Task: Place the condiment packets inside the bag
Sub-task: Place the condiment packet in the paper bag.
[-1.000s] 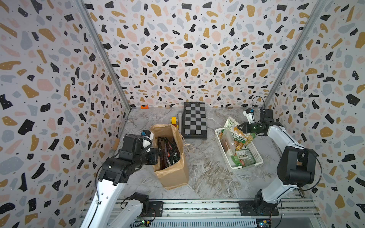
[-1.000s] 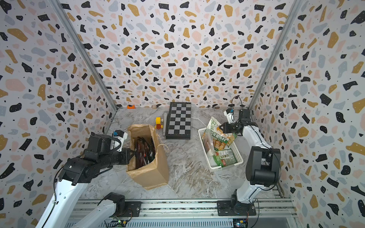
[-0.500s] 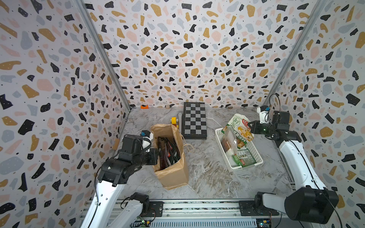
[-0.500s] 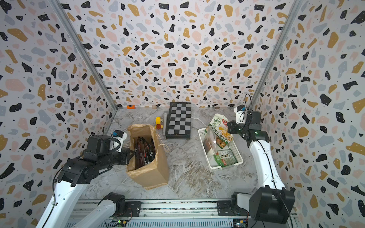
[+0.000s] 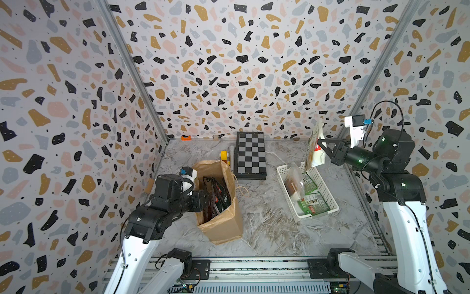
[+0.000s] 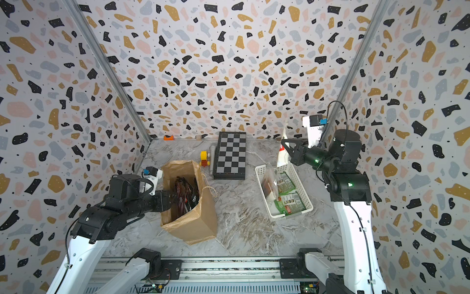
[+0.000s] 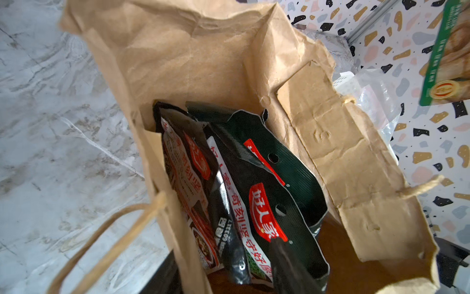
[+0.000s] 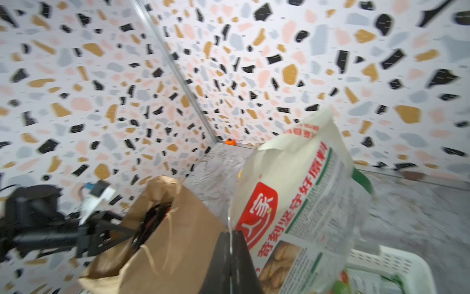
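Hanging edge-on above the far end of the white basket (image 5: 318, 213), a cream-and-green packet (image 5: 314, 150) is pinched by the closed right fingers (image 8: 225, 264). The bag (image 5: 221, 224) is stood upright left of centre on the worktop (image 5: 267, 224), red-and-black packets (image 7: 244, 193) inside. The left fingers (image 7: 290, 267) are parted at its left rim, nothing gripped. A chessboard (image 5: 250, 155) and yellow toy (image 5: 224, 155) lie farther back, off the line between basket and bag. Green packets (image 5: 314, 203) are left in the basket.

White tapered links (image 5: 407, 229), chunky black joints (image 5: 152, 221)
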### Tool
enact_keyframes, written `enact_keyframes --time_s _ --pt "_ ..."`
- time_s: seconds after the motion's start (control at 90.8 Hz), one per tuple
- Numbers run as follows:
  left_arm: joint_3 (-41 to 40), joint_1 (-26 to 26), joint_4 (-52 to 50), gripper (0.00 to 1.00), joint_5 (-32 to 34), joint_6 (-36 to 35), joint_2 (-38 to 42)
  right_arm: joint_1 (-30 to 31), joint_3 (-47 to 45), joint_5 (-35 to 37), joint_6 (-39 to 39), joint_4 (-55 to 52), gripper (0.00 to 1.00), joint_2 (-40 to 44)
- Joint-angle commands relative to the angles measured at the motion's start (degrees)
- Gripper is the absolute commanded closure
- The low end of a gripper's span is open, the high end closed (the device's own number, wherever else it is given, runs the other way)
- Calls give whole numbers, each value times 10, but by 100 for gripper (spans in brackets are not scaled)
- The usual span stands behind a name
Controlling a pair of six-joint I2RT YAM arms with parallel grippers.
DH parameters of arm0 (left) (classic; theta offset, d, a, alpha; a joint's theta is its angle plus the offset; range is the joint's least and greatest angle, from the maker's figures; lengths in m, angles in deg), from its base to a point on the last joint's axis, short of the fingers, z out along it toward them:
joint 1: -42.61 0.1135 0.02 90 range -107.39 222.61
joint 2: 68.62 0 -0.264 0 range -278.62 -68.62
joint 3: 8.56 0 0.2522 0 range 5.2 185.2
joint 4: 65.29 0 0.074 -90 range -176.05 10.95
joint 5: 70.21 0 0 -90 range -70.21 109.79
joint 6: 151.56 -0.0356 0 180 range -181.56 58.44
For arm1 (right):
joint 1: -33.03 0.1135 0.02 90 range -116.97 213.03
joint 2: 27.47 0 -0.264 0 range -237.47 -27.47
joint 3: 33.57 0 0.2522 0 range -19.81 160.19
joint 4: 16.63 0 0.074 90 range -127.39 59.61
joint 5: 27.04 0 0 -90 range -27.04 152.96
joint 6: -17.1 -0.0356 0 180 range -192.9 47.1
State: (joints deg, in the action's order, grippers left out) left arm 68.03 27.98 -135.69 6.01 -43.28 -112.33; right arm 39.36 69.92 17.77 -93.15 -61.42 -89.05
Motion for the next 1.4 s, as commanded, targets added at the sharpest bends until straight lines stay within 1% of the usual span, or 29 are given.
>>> enact_keyframes --time_s 0.0,0.099,0.176,0.264,0.33,0.385,0.429,0.54,0.617,0.694,0.793,0.881,1.002,1.189,1.388 --pt "26 1 30 39 -8 3 11 59 57 -67 -59 68 100 -6" --pt "35 1 31 35 -7 6 16 120 96 -76 -94 109 100 -30" --pt "39 1 25 32 6 6 21 182 127 -75 -113 149 100 -59" --pt "41 1 4 30 43 7 23 244 163 -70 -119 170 100 -97" --pt "40 1 -14 30 80 9 26 298 195 -69 -112 176 100 -134" --pt "32 1 -21 30 99 10 31 336 227 -71 -108 174 100 -170" --pt "24 1 -21 30 103 12 35 366 260 -75 -103 168 100 -200" --pt "5 1 -18 31 87 16 37 410 323 -83 -101 162 100 -257" --pt "-3 1 -18 33 84 17 41 433 359 -84 -99 154 100 -292" --pt "-4 1 -21 34 92 16 48 449 370 -85 -95 152 100 -310" --pt "-3 1 -24 40 119 15 63 466 369 -84 -89 142 100 -331" --pt "0 1 -26 49 132 13 72 478 362 -87 -91 139 100 -353" --pt "3 1 -34 53 137 8 76 487 354 -87 -81 116 100 -377" --pt "0 2 -38 68 152 1 83 487 326 -39 -39 79 100 -368" --pt "-3 1 -37 78 152 0 85 487 288 -17 -30 83 100 -353"
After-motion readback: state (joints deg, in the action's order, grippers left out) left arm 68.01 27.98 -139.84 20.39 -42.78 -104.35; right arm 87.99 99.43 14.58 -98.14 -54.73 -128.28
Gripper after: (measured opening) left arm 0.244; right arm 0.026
